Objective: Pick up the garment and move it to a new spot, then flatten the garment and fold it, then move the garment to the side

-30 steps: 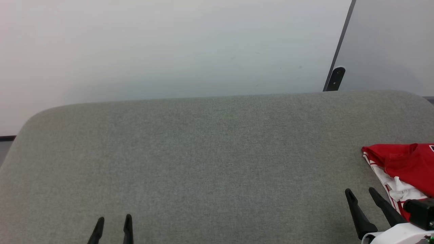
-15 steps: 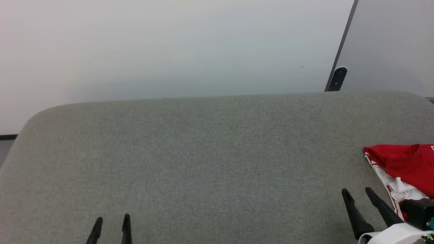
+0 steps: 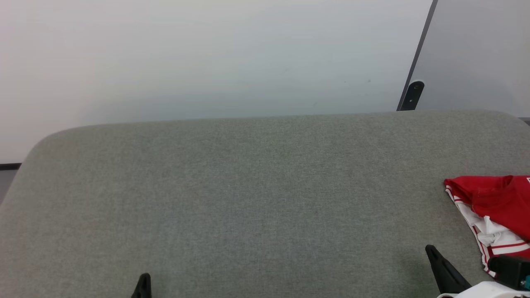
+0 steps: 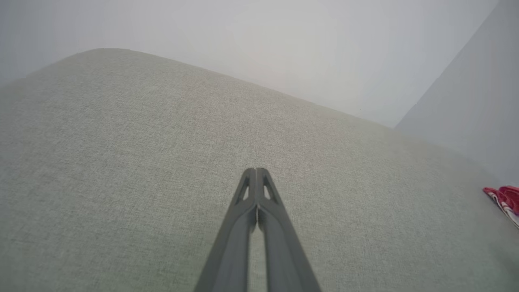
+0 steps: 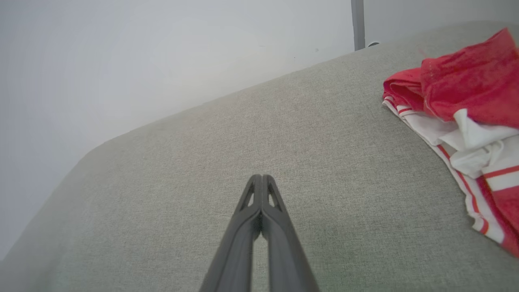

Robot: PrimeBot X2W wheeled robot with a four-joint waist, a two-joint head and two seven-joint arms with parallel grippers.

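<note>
Big grey fabric tabletop (image 3: 248, 186) takes up most of the head view, with a pale wall (image 3: 207, 54) behind it at 12 o'clock. The garment (image 3: 497, 198) sits bunched at about 4 o'clock, right on the tabletop's edge of the view: red cloth on top, white lining and red-striped trim spilling out toward the near side. It hasn't budged from a second ago.

What's different is the claws. A second back both were spread wide, two separate fingers each. Now the right claw (image 3: 432, 249) at 5 o'clock is pinched shut on nothing, just beside the garment's near corner but not touching it. The left claw (image 3: 144, 276) at 7 o'clock is also closed and empty, well apart from the garment. Both tips sit lower in the view than before, over bare fabric.
</note>
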